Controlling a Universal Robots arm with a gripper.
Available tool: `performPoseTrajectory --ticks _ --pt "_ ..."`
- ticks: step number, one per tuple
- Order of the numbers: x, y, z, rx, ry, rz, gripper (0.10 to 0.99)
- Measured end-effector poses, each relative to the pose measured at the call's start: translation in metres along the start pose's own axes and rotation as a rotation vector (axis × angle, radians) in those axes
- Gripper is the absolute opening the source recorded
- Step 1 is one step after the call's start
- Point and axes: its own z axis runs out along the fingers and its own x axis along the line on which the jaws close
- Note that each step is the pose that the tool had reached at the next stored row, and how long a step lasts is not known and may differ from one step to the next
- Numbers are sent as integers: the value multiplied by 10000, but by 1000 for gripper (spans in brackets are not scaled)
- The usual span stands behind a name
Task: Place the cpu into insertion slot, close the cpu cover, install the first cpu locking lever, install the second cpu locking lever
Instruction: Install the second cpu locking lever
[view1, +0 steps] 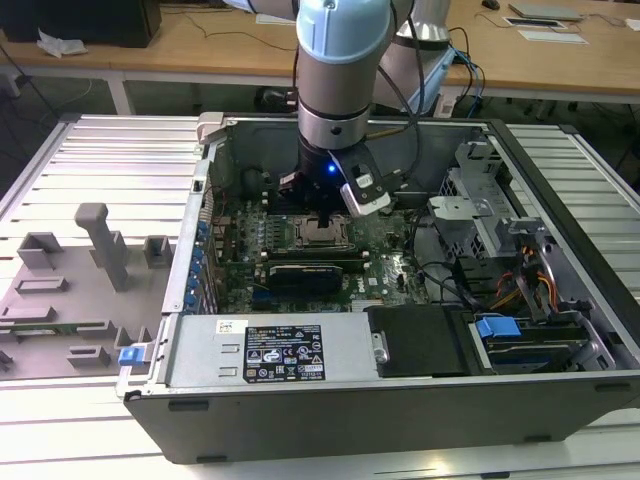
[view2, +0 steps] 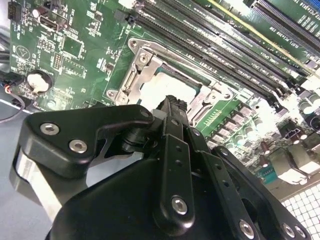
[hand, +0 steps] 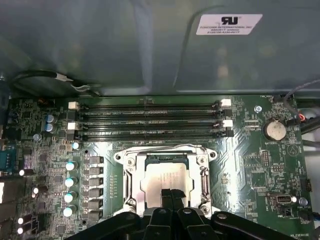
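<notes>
The gripper (hand: 170, 196) hangs low over the socket, its fingertips (view2: 175, 106) pressed together and holding nothing. Directly beneath them the cpu (hand: 162, 179) lies flat in the insertion slot (view1: 322, 232), with the cpu cover (hand: 166, 151) framing it. Beyond it run the long memory slots (hand: 150, 120) of the green motherboard (hand: 250, 155).

Even, fairly bright room light falls from above in the exterior view; the ribbed metal table (view1: 100, 160) looks pale and washed, while the inside of the computer case (view1: 400, 400) sits in shade — a small blue light (view1: 330, 168) glows on the arm. In the first wrist view the green board (hand: 260, 160) is soft and slightly hazy. In the second wrist view the capacitors (view2: 305, 105) glare white.
</notes>
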Motion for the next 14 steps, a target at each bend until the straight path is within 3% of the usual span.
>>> performPoseTrajectory --ticks 2,5,14 --pt "-2 29 5 171 18 0 106" --pt "-3 41 -37 262 18 -2 106" --pt "-3 41 -41 288 17 -3 106"
